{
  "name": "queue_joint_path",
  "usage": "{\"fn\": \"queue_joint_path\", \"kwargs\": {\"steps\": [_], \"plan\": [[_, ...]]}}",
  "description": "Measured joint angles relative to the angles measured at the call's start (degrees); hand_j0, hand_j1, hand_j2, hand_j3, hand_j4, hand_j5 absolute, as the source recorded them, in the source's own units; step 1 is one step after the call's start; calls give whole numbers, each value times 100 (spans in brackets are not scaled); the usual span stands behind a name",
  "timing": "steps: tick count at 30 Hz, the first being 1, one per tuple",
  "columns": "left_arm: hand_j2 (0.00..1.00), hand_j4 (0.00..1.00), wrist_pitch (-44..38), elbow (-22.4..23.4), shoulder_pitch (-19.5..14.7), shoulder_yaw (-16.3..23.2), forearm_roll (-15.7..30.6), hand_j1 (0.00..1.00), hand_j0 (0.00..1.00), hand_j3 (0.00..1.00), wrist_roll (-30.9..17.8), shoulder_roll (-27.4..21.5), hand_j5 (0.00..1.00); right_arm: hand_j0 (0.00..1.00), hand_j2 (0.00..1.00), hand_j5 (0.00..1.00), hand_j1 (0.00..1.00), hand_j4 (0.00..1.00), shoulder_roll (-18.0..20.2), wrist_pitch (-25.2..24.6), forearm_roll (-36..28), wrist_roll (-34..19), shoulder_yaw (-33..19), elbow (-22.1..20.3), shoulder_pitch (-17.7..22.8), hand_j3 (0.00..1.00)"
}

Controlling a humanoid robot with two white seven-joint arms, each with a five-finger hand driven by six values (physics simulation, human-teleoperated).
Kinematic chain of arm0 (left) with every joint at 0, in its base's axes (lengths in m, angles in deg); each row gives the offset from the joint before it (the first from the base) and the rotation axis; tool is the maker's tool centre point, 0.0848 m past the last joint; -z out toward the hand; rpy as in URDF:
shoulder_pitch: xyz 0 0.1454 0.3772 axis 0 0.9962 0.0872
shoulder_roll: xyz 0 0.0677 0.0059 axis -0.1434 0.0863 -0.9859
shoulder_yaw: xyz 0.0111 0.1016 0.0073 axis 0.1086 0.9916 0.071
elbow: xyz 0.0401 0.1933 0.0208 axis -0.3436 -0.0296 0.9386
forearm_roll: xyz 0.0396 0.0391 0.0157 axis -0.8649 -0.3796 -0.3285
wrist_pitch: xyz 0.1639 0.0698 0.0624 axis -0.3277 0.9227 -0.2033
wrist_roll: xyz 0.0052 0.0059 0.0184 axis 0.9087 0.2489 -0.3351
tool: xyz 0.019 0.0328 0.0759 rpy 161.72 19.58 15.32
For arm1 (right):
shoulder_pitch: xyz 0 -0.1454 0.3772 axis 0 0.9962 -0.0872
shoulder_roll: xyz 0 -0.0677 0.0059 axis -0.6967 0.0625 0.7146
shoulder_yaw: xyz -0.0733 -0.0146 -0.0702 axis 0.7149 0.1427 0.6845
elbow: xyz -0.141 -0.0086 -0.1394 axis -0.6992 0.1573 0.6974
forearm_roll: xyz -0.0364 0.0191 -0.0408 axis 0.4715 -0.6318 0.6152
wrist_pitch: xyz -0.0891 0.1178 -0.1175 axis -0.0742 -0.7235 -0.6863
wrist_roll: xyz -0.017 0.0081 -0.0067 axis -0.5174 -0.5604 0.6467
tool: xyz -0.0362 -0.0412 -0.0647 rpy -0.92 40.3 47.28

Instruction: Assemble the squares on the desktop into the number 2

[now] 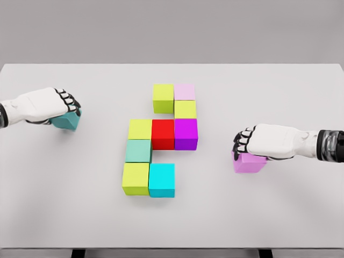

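**Two hands on outer cubes, figure half built in the middle**

On the white counter (279,97) nine cubes stand together in the centre. At the top, a lime cube (163,98) touches a pale pink cube (185,91); under the pink one sits a yellow-green cube (185,109). The middle row is a yellow cube (140,129), a red cube (163,134) and a purple cube (186,134). Below come a mint cube (138,151), then a lime-yellow cube (135,178) beside a cyan cube (162,180).

The left hand (45,105) is at the left edge, its fingers clamped on a teal cube (67,120). The right hand (269,141) has its fingers curled over a violet cube (249,163), well apart from the group
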Motion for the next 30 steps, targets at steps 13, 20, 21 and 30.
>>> {"fn": "queue_joint_path", "kwargs": {"steps": [13,20,21,30], "plan": [[70,70,0,240,-193,1,-33,70,70,70,-10,361,70,61,61,61,61,61,-72,3,-407,3,7,-2,62,61],[70,70,0,355,-325,1,-43,70,70,70,-16,556,70,61,61,61,61,61,-138,3,-661,2,16,-2,105,61],[70,70,0,387,-343,1,-47,70,70,70,-16,596,70,61,61,61,61,61,-143,2,-685,2,17,-2,140,61],[70,70,1,487,-492,6,-57,70,70,70,-92,876,70,61,61,61,61,61,-334,3,-750,1,25,-10,220,61]]}}
